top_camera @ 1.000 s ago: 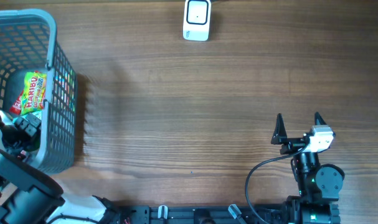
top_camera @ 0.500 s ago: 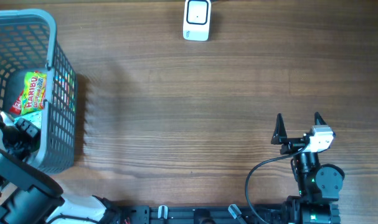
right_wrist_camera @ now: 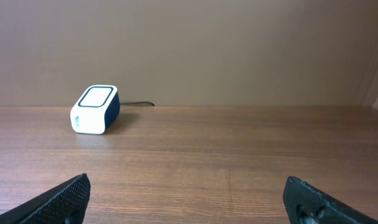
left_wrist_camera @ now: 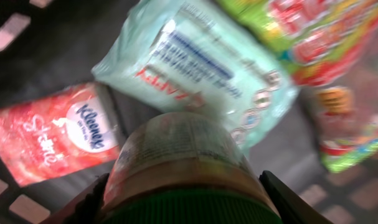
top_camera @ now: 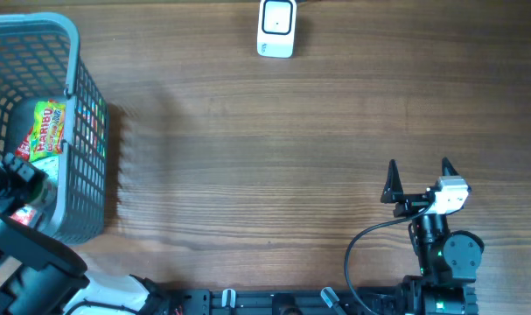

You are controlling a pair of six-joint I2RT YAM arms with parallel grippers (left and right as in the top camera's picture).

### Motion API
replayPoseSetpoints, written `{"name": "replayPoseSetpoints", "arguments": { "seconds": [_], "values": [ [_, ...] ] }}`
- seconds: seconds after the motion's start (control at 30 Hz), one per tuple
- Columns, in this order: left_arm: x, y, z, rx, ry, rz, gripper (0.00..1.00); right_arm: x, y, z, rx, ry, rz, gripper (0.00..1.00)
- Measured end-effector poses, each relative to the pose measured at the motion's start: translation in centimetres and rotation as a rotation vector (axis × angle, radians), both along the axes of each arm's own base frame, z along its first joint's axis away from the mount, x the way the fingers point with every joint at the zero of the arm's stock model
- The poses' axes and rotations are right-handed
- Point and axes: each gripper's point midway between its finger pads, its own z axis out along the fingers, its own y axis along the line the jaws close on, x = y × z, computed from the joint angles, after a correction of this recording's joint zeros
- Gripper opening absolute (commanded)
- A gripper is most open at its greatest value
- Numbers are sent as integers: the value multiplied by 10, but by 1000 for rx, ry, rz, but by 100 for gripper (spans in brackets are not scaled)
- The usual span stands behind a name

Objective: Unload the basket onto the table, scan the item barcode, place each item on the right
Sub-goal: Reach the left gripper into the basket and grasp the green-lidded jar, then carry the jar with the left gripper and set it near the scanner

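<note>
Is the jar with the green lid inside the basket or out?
Inside. The jar sits between the left fingers, with the basket mesh and packets around it.

Mock shop checkout, barcode scanner (top_camera: 276, 28), grey basket (top_camera: 38, 19) of packaged goods (top_camera: 46, 127), wooden table (top_camera: 291, 131)

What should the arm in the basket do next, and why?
Probably lift straight up, slowly. The left end effector looks closed around the jar at its green lid, and the jar is down inside the basket beside a tissue pack. The scanner sits far across the table, so the jar likely has to clear the basket wall first.
</note>
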Motion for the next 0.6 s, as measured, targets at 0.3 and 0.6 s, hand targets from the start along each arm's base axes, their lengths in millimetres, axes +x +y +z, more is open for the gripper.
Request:
{"name": "replayPoseSetpoints", "arguments": {
  "seconds": [0.3,0.6],
  "values": [
    [62,-5,92,102,-257,-108,59,0,0,0,0,0,0,100],
    [93,-68,222,319,-548,-291,57,0,0,0,0,0,0,100]
  ]
}}
